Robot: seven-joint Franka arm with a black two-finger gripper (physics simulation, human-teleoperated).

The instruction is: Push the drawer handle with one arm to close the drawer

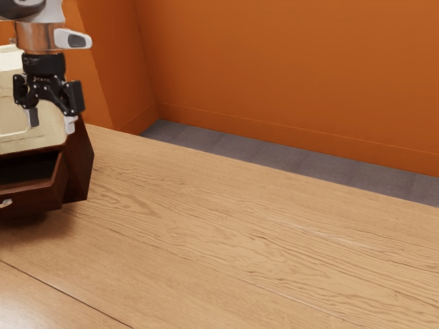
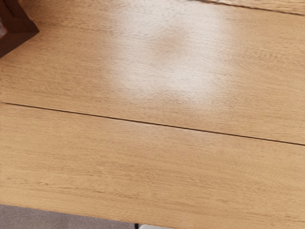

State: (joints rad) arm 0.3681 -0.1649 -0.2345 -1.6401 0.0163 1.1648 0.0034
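One broad wooden table [image 1: 240, 240] carries the whole job, and its boards look level enough for a low, steady approach that keeps just clear of the wood. Over its far part, at the exterior view's left, hangs the arm [image 1: 36, 35], which would do well to swing out toward the near side before it lowers, since a straight drop risks striking the dark cabinet [image 1: 81, 164] with the cream box on top. The cabinet's drawer [image 1: 38, 200] is pulled out toward the near side, its hollow showing, so the push called for runs from near to far, square to the front and along the drawer's own line. A shove at a slant could bind it or twist the cabinet; slow, even pressure until the front meets the frame seems the safer way. The black gripper [image 1: 51, 126] points downward, its two fingers [image 1: 70, 125] apart with nothing between them; bringing them together first would probably make a firmer, blunter pusher, and no grasp is needed. Smallest of all, the pale metal handle [image 1: 5, 203] sits on the drawer's near face, at the exterior view's left edge. It lies lower than the gripper, nearer and farther toward that view's left, well apart from the fingertips, so reaching around to its near side is the step in hand.
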